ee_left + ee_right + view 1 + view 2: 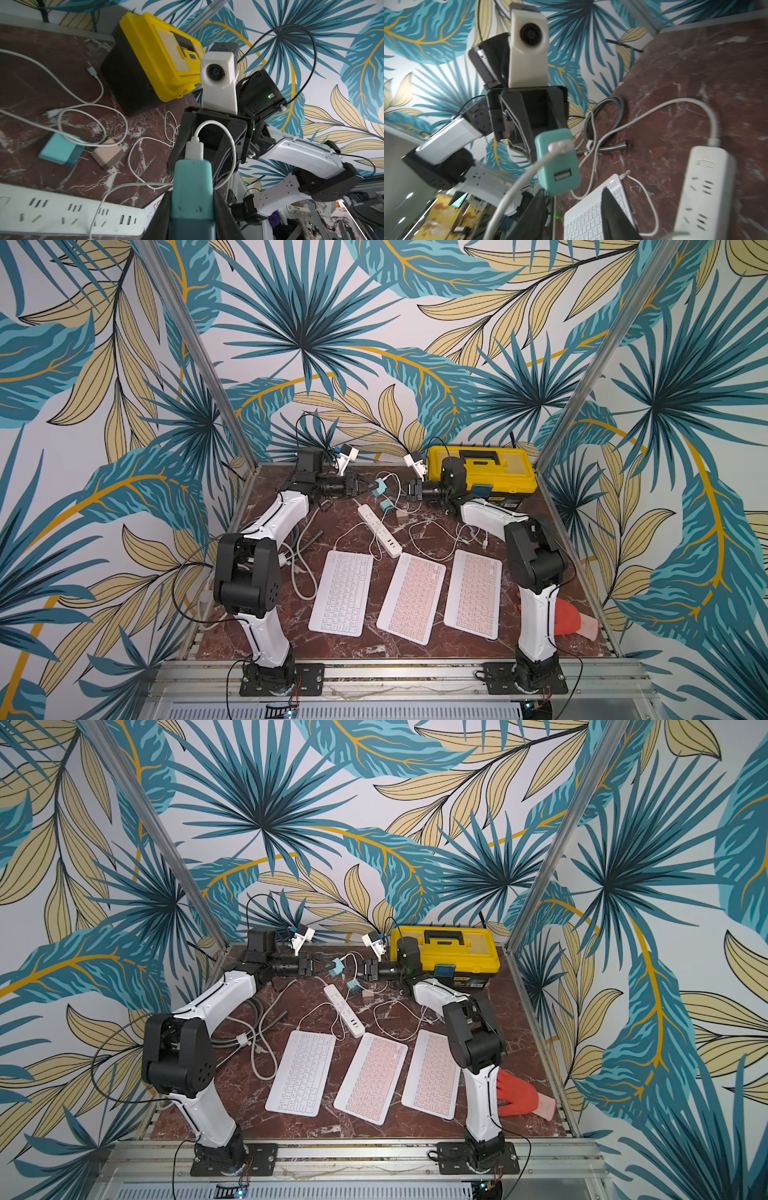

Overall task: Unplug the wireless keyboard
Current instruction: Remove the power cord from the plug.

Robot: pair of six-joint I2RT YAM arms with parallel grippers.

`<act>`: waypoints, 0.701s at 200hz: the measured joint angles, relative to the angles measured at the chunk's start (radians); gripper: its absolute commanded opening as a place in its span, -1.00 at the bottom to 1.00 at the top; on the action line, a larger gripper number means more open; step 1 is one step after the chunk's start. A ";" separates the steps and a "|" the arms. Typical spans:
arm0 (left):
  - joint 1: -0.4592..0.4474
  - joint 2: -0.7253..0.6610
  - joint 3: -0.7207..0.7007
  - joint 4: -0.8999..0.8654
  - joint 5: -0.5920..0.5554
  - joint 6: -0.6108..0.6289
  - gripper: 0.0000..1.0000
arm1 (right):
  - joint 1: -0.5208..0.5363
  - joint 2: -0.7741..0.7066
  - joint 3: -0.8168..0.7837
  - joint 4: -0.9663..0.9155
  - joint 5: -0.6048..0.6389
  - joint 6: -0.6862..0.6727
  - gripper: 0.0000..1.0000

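"Where has the left gripper ended up?"

"Up over the cord end of the power strip, off the table. Its fingers are clamped on a teal charger, which hangs in the air clear of the strip."

"And the lead?"

"A white USB plug sits in the charger's end. Its white cable loops round and drops back toward the strip."

"The right gripper?"

"It faces the left one across that same end of the strip. Its jaws stand apart, the plug still ahead of them, with a gap showing. I wouldn't call that a grip."

"The keyboards?"

"Flat on the table past the strip's USB-port end. The white keyboard is toward the left arm's side of it, a pink keyboard is right at the strip's tip, and a second pink keyboard is beyond that. A thin lead runs to the white one's corner. I can't tell which charger it comes from."

"Anything else by the strip?"

"A second teal charger and a pink charger lie just beside it on the right arm's side. The yellow toolbox is farther that way."
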 measured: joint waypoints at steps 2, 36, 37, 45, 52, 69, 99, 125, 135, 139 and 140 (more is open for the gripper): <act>0.001 -0.002 -0.002 0.000 -0.006 0.002 -1.00 | -0.004 -0.003 0.001 -0.029 0.014 -0.013 -0.19; 0.005 -0.060 -0.052 0.006 -0.150 0.042 -1.00 | -0.071 -0.008 0.007 -0.405 0.236 -0.180 -0.30; 0.005 -0.062 -0.055 0.006 -0.158 0.044 -1.00 | -0.071 -0.008 0.007 -0.410 0.240 -0.181 -0.30; 0.001 -0.076 -0.071 0.007 -0.201 0.057 -1.00 | -0.073 -0.014 0.002 -0.435 0.269 -0.206 -0.33; -0.003 -0.085 -0.084 0.009 -0.241 0.070 -1.00 | -0.067 -0.027 -0.002 -0.457 0.306 -0.201 -0.35; -0.023 -0.098 -0.114 0.012 -0.347 0.112 -1.00 | -0.053 -0.071 -0.027 -0.495 0.373 -0.167 -0.36; -0.100 -0.104 -0.157 0.013 -0.539 0.193 -1.00 | -0.026 -0.160 -0.069 -0.491 0.464 -0.080 -0.35; -0.162 -0.104 -0.167 0.013 -0.666 0.244 -1.00 | 0.028 -0.205 -0.079 -0.439 0.522 0.000 -0.30; -0.182 -0.106 -0.167 0.013 -0.703 0.259 -1.00 | 0.048 -0.207 -0.079 -0.414 0.534 0.031 -0.24; -0.189 -0.106 -0.167 0.013 -0.716 0.266 -1.00 | 0.056 -0.207 -0.079 -0.402 0.541 0.042 -0.22; -0.190 -0.107 -0.167 0.013 -0.718 0.267 -1.00 | 0.059 -0.207 -0.079 -0.399 0.542 0.049 -0.21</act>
